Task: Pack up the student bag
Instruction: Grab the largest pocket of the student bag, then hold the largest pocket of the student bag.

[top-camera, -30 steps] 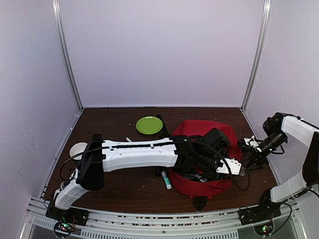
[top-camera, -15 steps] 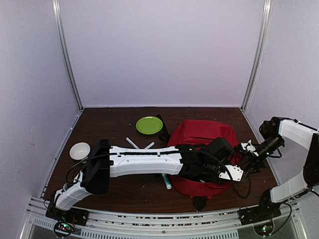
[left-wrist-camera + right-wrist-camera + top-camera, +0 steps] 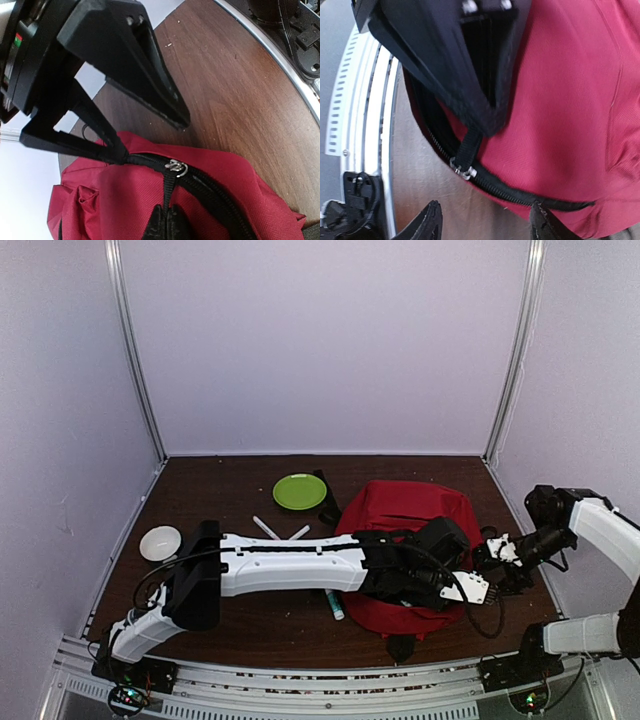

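The red student bag [image 3: 400, 505] lies right of centre, its black zipper along the near right edge. My left gripper [image 3: 476, 588] reaches over the bag and is shut on the black zipper pull strap [image 3: 172, 192]; in the left wrist view the gripper [image 3: 167, 226] holds the strap taut from the metal slider [image 3: 176, 167]. My right gripper [image 3: 497, 562] is open at the bag's right edge. In the right wrist view the right gripper [image 3: 485, 225] is just short of the zipper, with the bag [image 3: 570, 100] behind.
A green plate [image 3: 300, 491] lies behind the bag. A white bowl [image 3: 160, 542] sits at the far left. Two white sticks [image 3: 280, 532] and a green-capped tube [image 3: 333, 602] lie by the left arm. A metal rail [image 3: 365, 125] borders the table.
My left arm has shifted slightly right and nearer, uncovering the rest of the white bowl. My right gripper has dropped lower and closer to the bag's right edge.
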Controlling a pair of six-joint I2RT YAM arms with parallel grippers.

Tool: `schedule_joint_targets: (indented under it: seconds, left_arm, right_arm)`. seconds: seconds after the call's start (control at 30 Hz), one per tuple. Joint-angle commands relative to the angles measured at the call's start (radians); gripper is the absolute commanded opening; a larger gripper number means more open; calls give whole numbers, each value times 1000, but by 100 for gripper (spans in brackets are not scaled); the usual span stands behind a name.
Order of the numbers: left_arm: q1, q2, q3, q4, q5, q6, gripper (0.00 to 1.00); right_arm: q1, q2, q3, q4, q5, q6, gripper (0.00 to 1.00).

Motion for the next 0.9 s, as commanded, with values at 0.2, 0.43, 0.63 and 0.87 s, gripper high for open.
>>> schedule_joint_targets:
  seconds: [0.2,0.43,0.63,0.87]
  left_arm:
    - [-13,-151,-78,92,-31,-40,0]
    - [-18,-198,-140,114,-44,-39,0]
    - [-18,-217,-163,70,-75,-41,0]
    - [-20,-352,-352,51,-107,-90,0]
  right_arm:
    - [83,-6,-49,149,-24,34,58]
    - [82,40,-31,157,-58,58,27]
    - [68,8,-67,216,-20,81,0]
    - [-39,-19,-117,260,22,43,0]
